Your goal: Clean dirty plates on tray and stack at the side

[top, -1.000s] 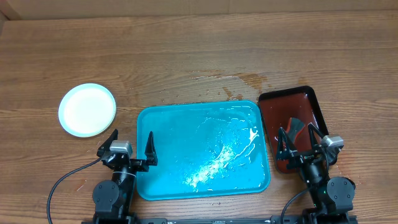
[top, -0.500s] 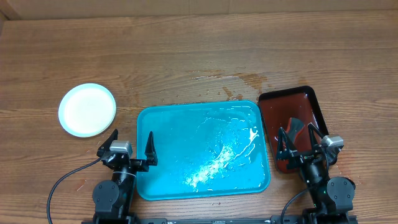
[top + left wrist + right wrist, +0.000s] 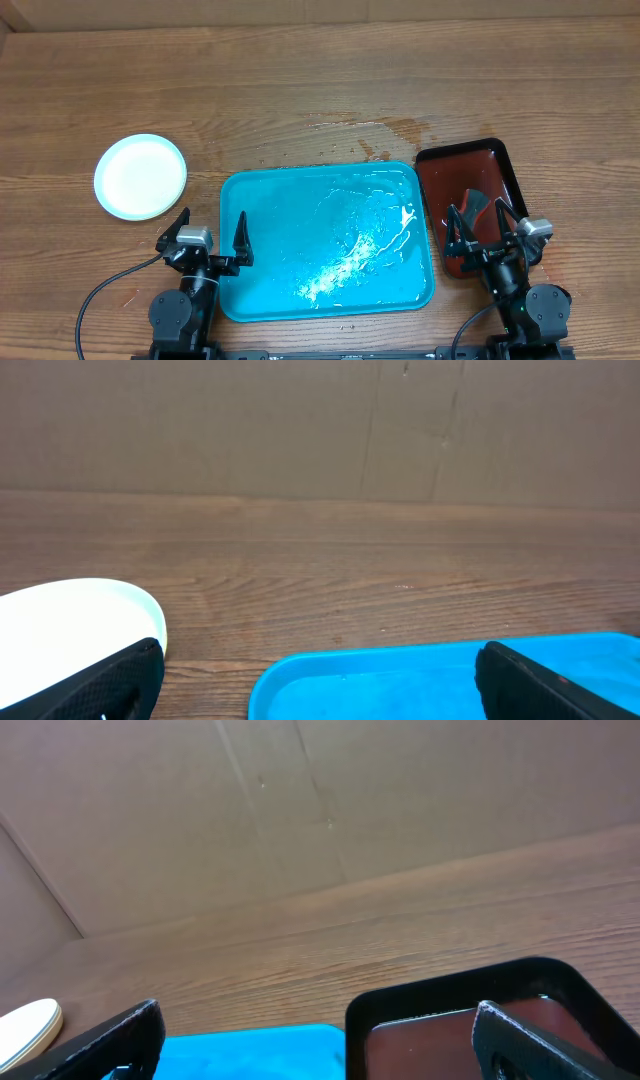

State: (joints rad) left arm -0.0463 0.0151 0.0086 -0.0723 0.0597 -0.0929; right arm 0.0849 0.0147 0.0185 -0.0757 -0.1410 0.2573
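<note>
One white plate [image 3: 140, 177], one wet turquoise tray [image 3: 300, 215] and one dark red-brown tray [image 3: 465, 165] lie on the bench [image 3: 300, 80]; left gripper [image 3: 213, 222] and right gripper [image 3: 476, 212] both show jaws spread.

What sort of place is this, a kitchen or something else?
Probably a lab test bench, not a kitchen: a wooden table backed by cardboard, with a robot's left hand and right hand open at its near edge by a wet turquoise tray.

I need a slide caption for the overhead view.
Wet blue tray between open left claw and open right claw; white plate left, dark red tray right.
</note>
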